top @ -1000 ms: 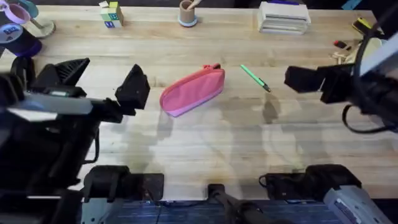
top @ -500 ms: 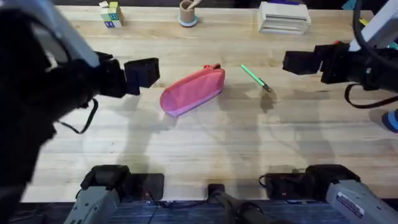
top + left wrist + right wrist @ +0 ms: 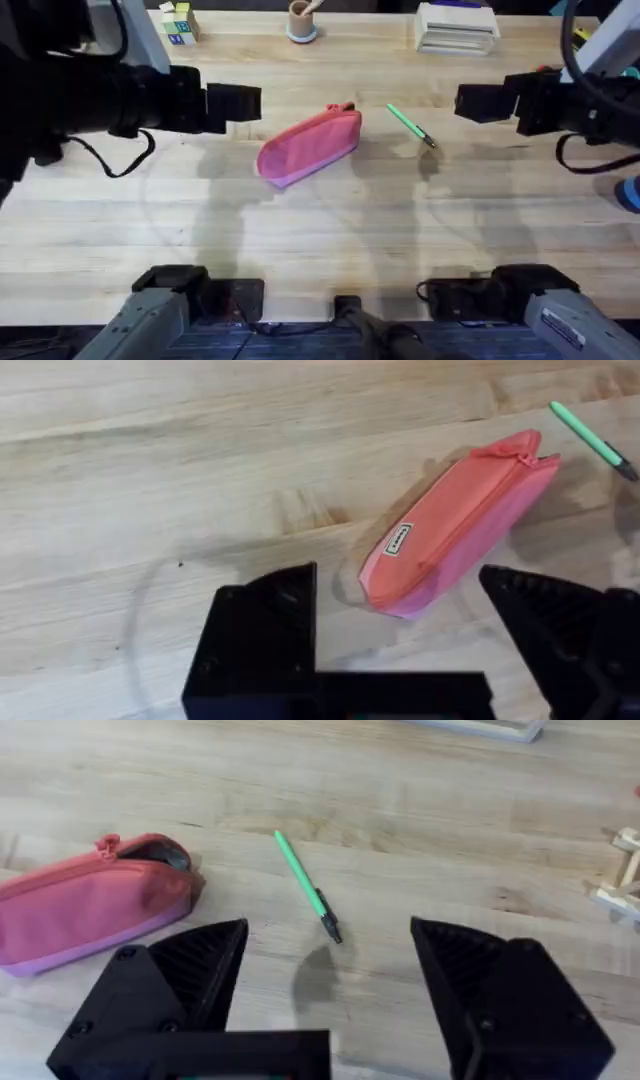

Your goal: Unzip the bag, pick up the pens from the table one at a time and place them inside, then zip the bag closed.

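Both jaws spread wide, holding nothing: left gripper (image 3: 240, 105) hovers just left of the bag (image 3: 310, 145), right gripper (image 3: 478, 101) sits off to the right of the pen (image 3: 410, 126). Near half of the table (image 3: 320, 240) is bare light plank with visible grain, only arm shadows on it. Bag lies diagonally at mid-table, zipper end up-right. Green pen lies just beside that end, not touching, dark tip toward the right arm. Far edge: coloured blocks (image 3: 177, 21), a cup (image 3: 302, 20), a white slotted box.
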